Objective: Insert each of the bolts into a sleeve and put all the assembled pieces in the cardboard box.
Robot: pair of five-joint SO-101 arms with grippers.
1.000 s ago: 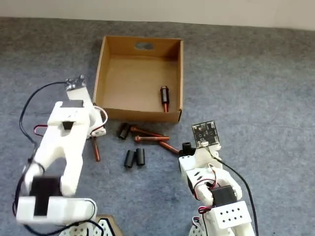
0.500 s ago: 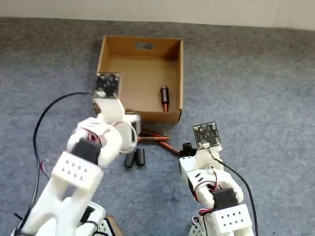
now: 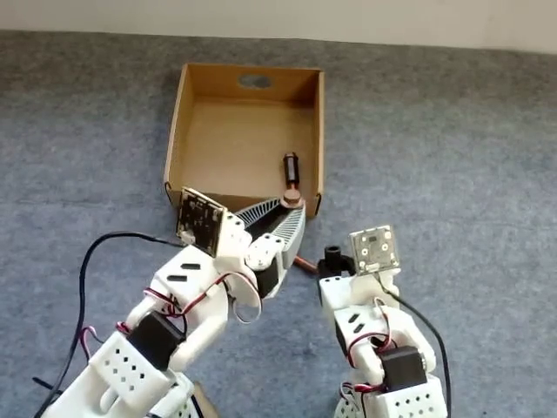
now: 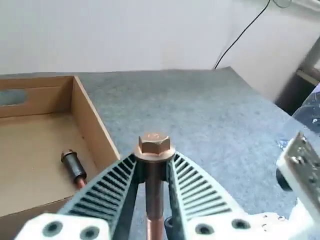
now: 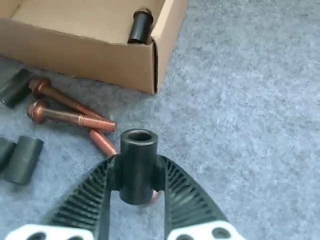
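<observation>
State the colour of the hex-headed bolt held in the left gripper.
Copper-brown. The hex-headed metal bolt shows best in the left wrist view.

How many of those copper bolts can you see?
5 bolts: one in the left gripper, one sleeved in the cardboard box, three on the carpet; others may be hidden.

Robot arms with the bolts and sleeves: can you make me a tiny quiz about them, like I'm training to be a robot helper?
1. True or false: the left arm's jaws are shut on a copper hex-head bolt, with its head pointing up.
2. Pick one: what do the right arm's jaws hold? A) a black cylindrical sleeve B) a yellow ball C) nothing
3. Fill in the blank: the number of assembled pieces lying in the brown cardboard box is ____.

Key: 1 true; 2 A; 3 one.
</observation>
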